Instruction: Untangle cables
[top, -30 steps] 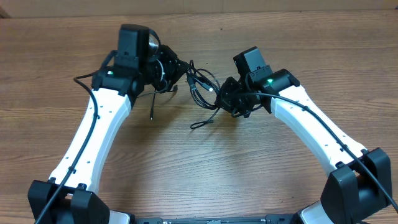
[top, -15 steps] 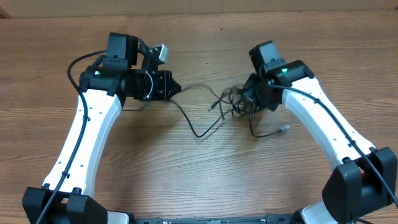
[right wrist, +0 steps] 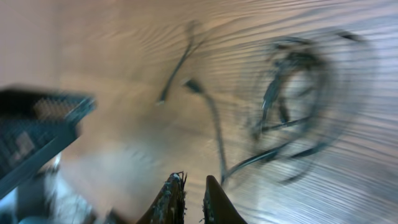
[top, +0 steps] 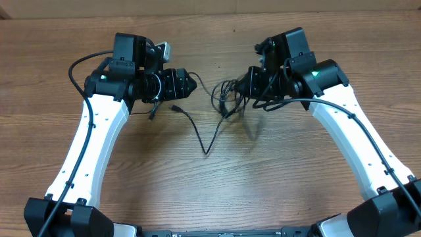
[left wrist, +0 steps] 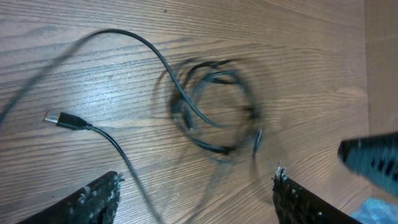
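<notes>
Cables (top: 226,100) in a loose tangle on the wooden table (top: 296,174) between both arms, one strand trailing out, left gripper (left wrist: 196,182) fingers wide apart, right gripper (right wrist: 193,182) fingers nearly together.

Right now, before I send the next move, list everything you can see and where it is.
tangled cable bundle: one, black, mid-scene, just ahead of the right gripper; blurred in both wrist views.
loose cable: one, black, trailing from the bundle in a V toward the left gripper, ending in a USB plug lying flat.
short cable strand: one, black, close beside the left gripper's wrist.
table: one, brown wood.
left arm and right arm: two, white with black joints.
left gripper: open, holding nothing, facing the bundle.
right gripper: fingers nearly together; any pinched strand too blurred to tell.
</notes>
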{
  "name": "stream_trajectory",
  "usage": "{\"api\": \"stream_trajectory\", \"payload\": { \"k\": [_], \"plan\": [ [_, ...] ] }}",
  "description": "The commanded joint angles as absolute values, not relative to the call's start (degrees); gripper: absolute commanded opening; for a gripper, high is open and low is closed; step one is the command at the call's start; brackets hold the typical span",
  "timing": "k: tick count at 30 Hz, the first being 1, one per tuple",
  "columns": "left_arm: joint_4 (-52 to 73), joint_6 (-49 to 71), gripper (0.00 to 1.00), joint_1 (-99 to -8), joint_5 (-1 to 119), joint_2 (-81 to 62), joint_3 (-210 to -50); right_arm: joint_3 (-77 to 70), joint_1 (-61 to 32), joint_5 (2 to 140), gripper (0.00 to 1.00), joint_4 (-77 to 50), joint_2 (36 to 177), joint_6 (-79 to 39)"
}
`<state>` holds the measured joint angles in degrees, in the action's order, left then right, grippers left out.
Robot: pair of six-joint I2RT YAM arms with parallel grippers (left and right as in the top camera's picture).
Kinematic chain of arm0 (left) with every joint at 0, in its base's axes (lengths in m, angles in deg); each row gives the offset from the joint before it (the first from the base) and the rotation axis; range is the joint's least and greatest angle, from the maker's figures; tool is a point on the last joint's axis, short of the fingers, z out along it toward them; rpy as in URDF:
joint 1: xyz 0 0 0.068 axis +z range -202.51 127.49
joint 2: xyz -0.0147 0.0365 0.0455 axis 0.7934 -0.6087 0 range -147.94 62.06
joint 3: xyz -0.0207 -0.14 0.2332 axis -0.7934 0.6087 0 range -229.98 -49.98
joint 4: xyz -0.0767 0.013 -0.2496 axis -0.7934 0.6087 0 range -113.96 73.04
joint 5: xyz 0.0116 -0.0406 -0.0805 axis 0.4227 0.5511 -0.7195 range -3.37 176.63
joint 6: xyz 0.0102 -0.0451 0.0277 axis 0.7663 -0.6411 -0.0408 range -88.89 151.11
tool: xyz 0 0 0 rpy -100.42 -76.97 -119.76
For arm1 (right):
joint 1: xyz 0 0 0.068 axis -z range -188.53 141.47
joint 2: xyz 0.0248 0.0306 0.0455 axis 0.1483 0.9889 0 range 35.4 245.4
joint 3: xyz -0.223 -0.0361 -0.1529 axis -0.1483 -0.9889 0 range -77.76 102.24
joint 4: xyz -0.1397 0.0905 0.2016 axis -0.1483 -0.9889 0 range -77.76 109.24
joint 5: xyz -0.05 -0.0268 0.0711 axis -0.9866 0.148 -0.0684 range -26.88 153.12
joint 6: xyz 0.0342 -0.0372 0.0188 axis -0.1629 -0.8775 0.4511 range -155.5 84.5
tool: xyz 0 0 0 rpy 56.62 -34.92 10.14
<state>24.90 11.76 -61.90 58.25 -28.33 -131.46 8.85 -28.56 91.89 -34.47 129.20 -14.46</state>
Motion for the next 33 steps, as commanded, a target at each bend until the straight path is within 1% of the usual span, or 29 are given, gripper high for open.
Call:
{"api": "stream_trajectory", "payload": {
  "k": [1, 2, 3, 4, 5, 6, 7, 8, 9, 10, 11, 13, 17, 19, 20, 21, 22, 25, 31, 33],
  "plan": [
    [24.3, 8.7, 0.71, -62.3, 59.0, -28.8, -132.3, 10.4, -28.7, 101.6, 0.11, -34.2, 128.1, -23.8],
    [24.2, 7.8, 0.68, -62.3, 59.0, -28.8, -132.3, 10.4, -28.4, 101.8, 0.15, -34.1, 128.2, -24.1],
    [24.2, 7.8, 0.69, -62.3, 59.0, -28.8, -132.3, 10.4, -28.1, 101.8, 0.21, -33.9, 128.1, -24.1],
    [24.2, 7.8, 0.73, -62.3, 59.0, -28.8, -132.3, 10.4, -27.8, 101.7, 0.26, -33.9, 128.1, -24.1],
    [24.2, 7.7, 0.76, -62.3, 59.0, -28.8, -132.3, 10.4, -27.5, 101.3, 0.34, -34.0, 128.1, -24.0],
    [24.2, 7.7, 0.76, -62.3, 59.0, -28.9, -132.3, 10.4, -26.9, 99.9, 0.42, -34.3, 128.1, -24.0],
    [24.1, 7.7, 0.76, -62.3, 59.0, -28.9, -132.3, 10.4, -26.5, 98.8, 0.48, -34.6, 128.1, -23.9],
    [23.8, 7.7, 0.72, -62.6, 59.6, -29.2, -132.3, 10.4, -25.2, 96.6, 0.63, -35.6, 128.1, -23.2],
    [23.7, 7.7, 0.68, -63.0, 60.7, -29.5, -132.3, 10.5, -24.1, 96.3, 0.71, -36.4, 128.0, -23.3],
    [23.8, 7.6, 0.64, -63.5, 62.1, -29.9, -132.3, 10.6, -22.6, 96.2, 0.77, -37.4, 127.8, -23.3],
    [23.9, 7.0, 0.6, -64.0, 63.5, -30.3, -132.3, 10.9, -21.1, 96.2, 0.8, -38.3, 127.6, -23.3],
    [24.2, 3.9, 0.54, -65.4, 65.3, -31.7, -132.3, 11.8, -17.5, 96.2, 0.83, -40.1, 127.1, -22.5],
    [23.0, -3.3, 0.53, -69.7, 65.3, -36.2, -132.3, 12.3, -10.6, 96.7, 0.84, -41.7, 126.2, -14.9],
    [21.3, -5.6, 0.51, -72.1, 66.8, -38.9, -132.3, 12.3, -9.0, 96.7, 0.85, -43.7, 126.3, -12.8],
    [20.8, -6.8, 0.5, -72.8, 67.8, -39.8, -132.3, 12.3, -8.7, 96.6, 0.85, -44.6, 126.3, -12.8],
    [20.3, -9.4, 0.5, -73.9, 69.2, -41.5, -132.3, 12.3, -8.5, 96.5, 0.88, -45.7, 126.3, -13.0],
    [20.2, -13.6, 0.49, -74.9, 70.2, -43.5, -132.3, 12.3, -8.5, 95.6, 0.89, -47.4, 126.3, -13.0],
    [19.4, -19.8, 0.49, -75.8, 70.6, -47.5, -132.3, 12.3, -8.6, 92.4, 0.91, -50.0, 126.3, -13.0],
    [11.5, -22.5, 0.45, -75.8, 70.6, -53.1, -132.3, 12.3, -8.6, 91.0, 0.91, -51.1, 126.3, -13.0],
    [8.2, -22.5, 0.41, -75.8, 70.6, -54.6, -132.3, 12.3, -8.6, 91.0, 0.91, -51.1, 126.3, -13.0]
  ]
}}
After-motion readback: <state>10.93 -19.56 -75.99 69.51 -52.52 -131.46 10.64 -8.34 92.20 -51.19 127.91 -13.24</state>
